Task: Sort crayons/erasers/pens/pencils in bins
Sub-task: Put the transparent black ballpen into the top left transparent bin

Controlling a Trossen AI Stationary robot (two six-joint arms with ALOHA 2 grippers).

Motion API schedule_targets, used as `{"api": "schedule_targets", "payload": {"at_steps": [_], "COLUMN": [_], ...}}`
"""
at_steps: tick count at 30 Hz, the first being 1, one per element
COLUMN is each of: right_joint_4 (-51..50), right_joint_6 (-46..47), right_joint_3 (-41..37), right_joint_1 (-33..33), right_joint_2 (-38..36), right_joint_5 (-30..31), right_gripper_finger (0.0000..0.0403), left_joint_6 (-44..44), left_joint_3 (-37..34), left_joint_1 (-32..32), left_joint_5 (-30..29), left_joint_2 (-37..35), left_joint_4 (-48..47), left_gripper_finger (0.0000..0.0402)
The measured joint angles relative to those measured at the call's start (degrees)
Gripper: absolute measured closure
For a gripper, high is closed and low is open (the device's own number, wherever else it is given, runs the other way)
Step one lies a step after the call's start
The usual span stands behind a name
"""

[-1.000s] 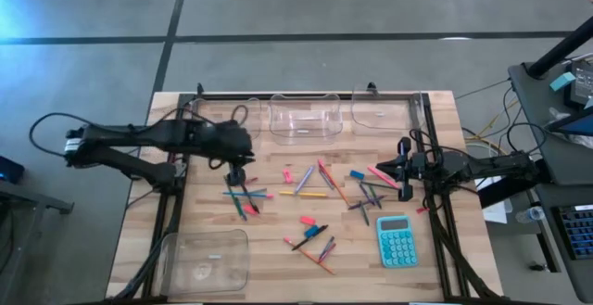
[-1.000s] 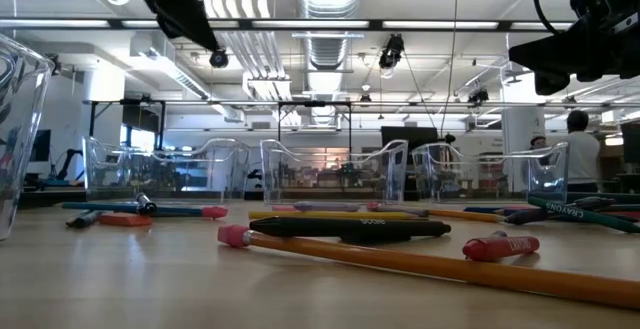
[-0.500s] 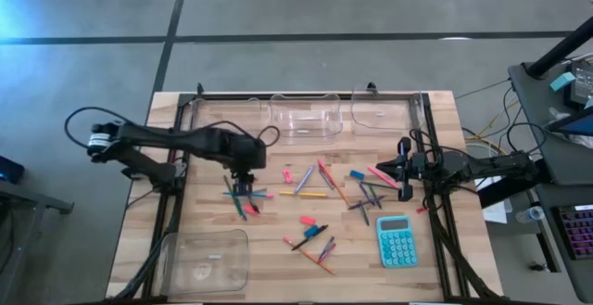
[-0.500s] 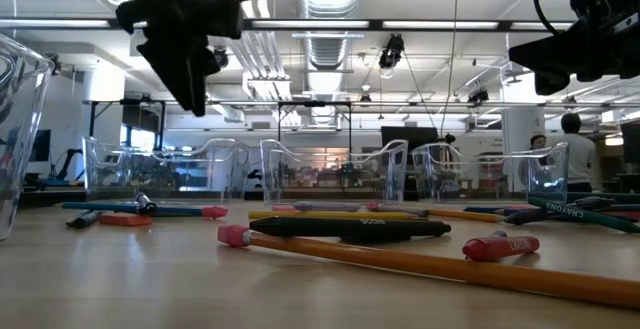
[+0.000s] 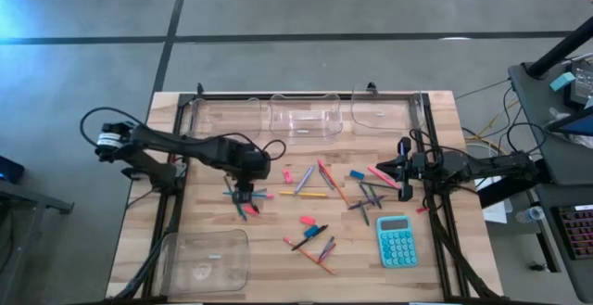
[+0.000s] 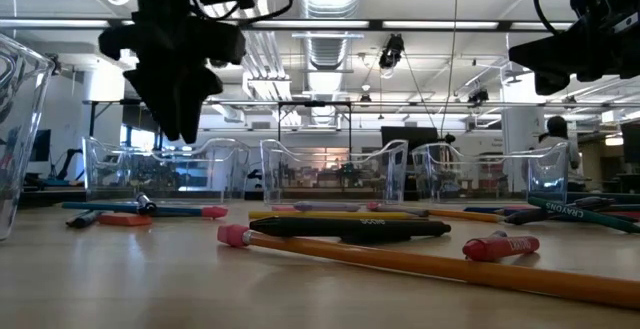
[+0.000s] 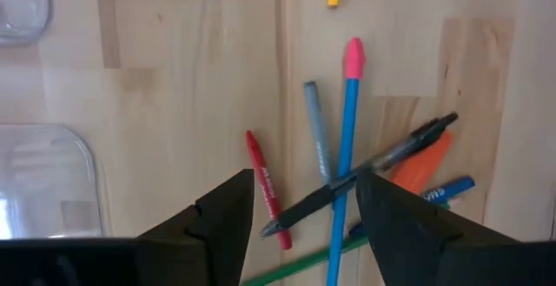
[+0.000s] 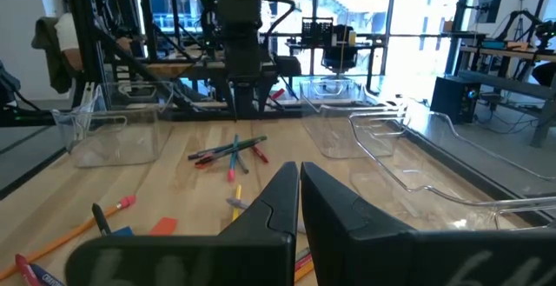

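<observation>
Fingers of my left tool (image 7: 300,225) are standing spread apart, holding nothing, and I am hanging straight over a small crossed heap of sticks on the tabletop (image 5: 278,268). Right between my fingers a black pen (image 7: 360,176) is lying slantwise, its near tip almost at my left finger. A blue pencil (image 7: 343,160) with a pink eraser end is crossing under it, running away from me, and a grey-blue crayon (image 7: 316,134) is lying just beside that pencil. A red crayon (image 7: 266,186) is lying close to my left finger, under the near end of the pen. An orange stick (image 7: 420,161) and a green stick (image 7: 287,269) are poking out from under the heap near my right finger.

I judge that the red crayon is the cleanest pick, since only the pen's end is lying on it. To do it well I should be shifting slightly toward it, turning my wrist so my fingers straddle its width, and lowering until the tips are nearly touching the wood before closing. Closing where I am now risks pinching pen and pencil together.

Beyond the heap, three clear bins (image 5: 306,120) are standing along the far edge, and a fourth bin (image 5: 206,260) is sitting at the near side.

My right tool (image 8: 298,182), fingers pressed together, is waiting well off to the side.
</observation>
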Motion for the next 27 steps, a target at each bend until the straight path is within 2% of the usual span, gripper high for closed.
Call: {"api": "schedule_targets", "payload": {"at_steps": [4,8,13,22,27], "right_joint_4": [0.03,0.11,0.46,0.44,0.46], "right_joint_6": [0.26,4.48,3.46,3.50,3.49], "right_joint_3": [-0.01,0.00,-0.01,-0.01,-0.01], "right_joint_1": [0.01,0.00,0.00,0.00,0.00], "right_joint_2": [0.00,0.00,0.00,0.00,0.00], "right_joint_5": [-0.03,-0.02,0.00,0.00,-0.02], "right_gripper_finger": [0.0394,0.0394,0.0394,0.0394,0.0394], "left_joint_6": [0.00,0.51,3.38,13.13,15.59], "left_joint_3": [-3.17,-6.28,-8.86,-8.83,-9.01], "left_joint_1": [-0.25,-1.19,-1.88,-1.94,-1.92], "left_joint_5": [-0.03,-0.18,-0.23,-0.26,-0.13], "left_joint_2": [-2.67,-4.45,-4.53,-3.81,-2.52], "left_joint_4": [1.41,2.67,3.59,7.57,8.27], "left_gripper_finger": [0.0213,0.0213,0.0213,0.0213,0.0213]}}
